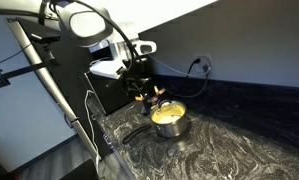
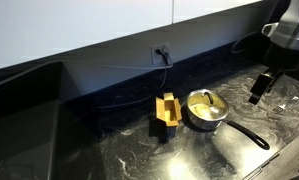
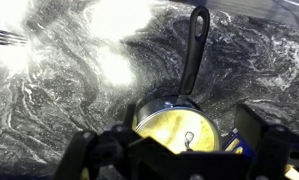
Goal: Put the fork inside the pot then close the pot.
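1. As I hang above the counter [image 3: 49, 110], my gripper [image 3: 173, 135] has its two jaws spread wide, holding nothing.
2. One pot [image 3: 164, 125] sits below me, its single black handle [image 3: 196, 50] pointing away.
3. One fork [image 3: 4, 38] lies on the counter, well apart from the pot.

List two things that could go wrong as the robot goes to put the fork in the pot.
The fork lies flat on the glossy counter, so the open gripper may slip off it. The long handle of the pot sticks out; a passing arm could knock it.
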Controlling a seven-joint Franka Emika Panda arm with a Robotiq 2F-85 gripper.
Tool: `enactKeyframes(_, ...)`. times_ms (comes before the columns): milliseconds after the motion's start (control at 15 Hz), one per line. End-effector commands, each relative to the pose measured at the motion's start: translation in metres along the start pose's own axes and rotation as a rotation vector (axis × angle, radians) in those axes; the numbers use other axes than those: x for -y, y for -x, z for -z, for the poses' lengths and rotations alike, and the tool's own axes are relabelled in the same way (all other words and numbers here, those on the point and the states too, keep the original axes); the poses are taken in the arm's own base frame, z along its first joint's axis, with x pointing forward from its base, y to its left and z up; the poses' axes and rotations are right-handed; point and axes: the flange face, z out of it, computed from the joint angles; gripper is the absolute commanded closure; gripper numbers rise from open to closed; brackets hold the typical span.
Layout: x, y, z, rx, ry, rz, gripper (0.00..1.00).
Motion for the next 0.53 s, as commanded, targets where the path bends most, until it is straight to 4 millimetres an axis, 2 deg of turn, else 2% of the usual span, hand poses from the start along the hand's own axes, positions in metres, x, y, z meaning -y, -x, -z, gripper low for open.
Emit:
enactKeyframes(0, 0.003, 0.015, 0.037, 0.042, 0.005, 0.023, 0.00)
enactKeyframes(267, 0.002, 0.029, 0.059, 0.067, 0.034, 0.028, 0.00)
enactKeyframes(333, 0.003, 0.021, 0.046, 0.066, 0.033, 0.016, 0.00)
enactKeyframes(467, 0.002, 0.025, 0.053, 0.066, 0.045, 0.015, 0.00)
